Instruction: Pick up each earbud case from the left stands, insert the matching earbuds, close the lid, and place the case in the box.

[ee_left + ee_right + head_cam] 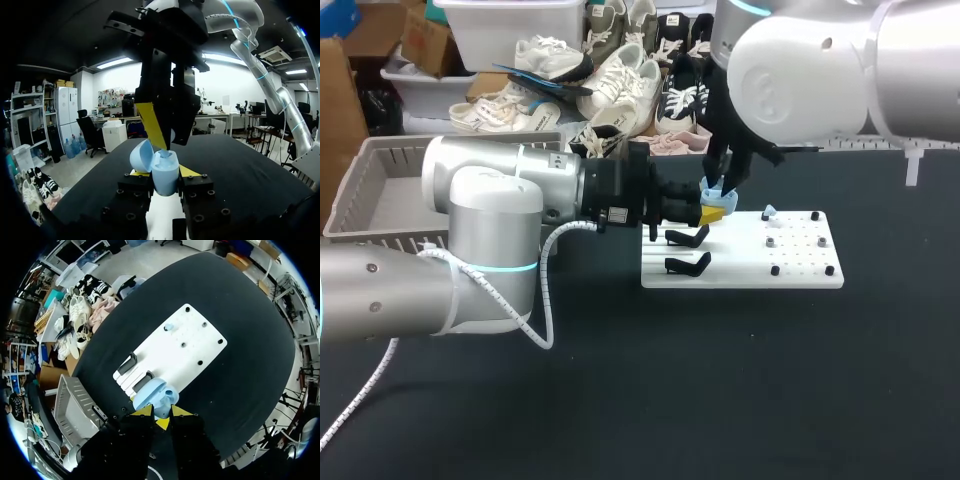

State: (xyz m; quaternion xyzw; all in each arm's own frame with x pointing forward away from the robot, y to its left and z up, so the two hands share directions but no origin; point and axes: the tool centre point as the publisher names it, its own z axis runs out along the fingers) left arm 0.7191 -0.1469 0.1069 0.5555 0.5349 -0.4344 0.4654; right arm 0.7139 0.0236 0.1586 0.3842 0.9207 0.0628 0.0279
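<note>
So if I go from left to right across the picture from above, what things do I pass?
Grey slatted plastic basket → open light-blue earbud case → small light-blue earbud on the white board → black pegs along the board's right edge.

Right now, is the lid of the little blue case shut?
No, the lid stands swung open beside the blue case, which the left gripper holds between its fingers.

Pale-blue earbud case [165,181], lid open, held in left claw [164,172], apparently upright.
</note>
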